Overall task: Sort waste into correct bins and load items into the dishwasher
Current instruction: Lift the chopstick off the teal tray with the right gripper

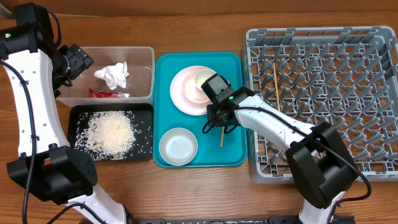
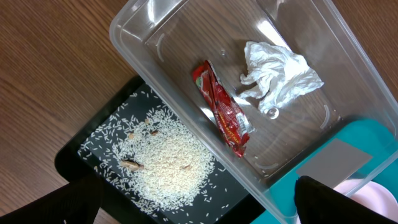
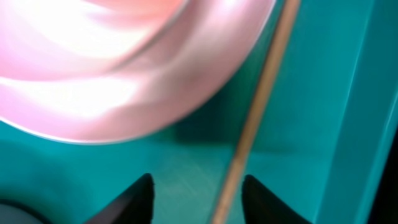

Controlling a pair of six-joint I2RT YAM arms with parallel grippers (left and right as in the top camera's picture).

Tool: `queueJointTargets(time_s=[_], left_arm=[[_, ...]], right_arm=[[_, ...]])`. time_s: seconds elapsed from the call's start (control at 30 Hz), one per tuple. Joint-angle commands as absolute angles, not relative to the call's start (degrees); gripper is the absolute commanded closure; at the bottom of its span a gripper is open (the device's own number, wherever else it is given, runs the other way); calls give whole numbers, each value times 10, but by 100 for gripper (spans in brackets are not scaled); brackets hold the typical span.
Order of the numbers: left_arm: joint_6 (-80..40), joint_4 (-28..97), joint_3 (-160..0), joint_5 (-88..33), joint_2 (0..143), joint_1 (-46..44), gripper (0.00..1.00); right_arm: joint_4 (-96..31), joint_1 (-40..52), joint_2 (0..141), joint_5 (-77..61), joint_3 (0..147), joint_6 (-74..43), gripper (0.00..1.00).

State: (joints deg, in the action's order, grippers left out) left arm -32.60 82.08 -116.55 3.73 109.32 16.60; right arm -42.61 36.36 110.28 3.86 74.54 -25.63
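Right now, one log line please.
right claw: open, straddling chopstick on teal tray | left claw: open, at clear tub

The left claw [image 1: 76, 62] hangs wide open, well left of the teal tray [image 1: 233, 152]. The right claw [image 1: 214, 123] points down over that tray, fingers parted.

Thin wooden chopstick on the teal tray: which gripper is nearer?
Right. The right gripper straddles the thin wooden chopstick; the left gripper hovers by the clear plastic tub, far off.
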Motion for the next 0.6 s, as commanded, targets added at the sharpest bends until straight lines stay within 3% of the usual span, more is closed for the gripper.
queueJointTargets(time_s=[0.0,0.57], left_arm=[[-319,820,-1168,45,1091,164,0],[-319,820,-1168,45,1091,164,0]], right_arm=[[-413,361,1110,47,733,-260,57],[-399,359,1112,84,727,-302,65]])
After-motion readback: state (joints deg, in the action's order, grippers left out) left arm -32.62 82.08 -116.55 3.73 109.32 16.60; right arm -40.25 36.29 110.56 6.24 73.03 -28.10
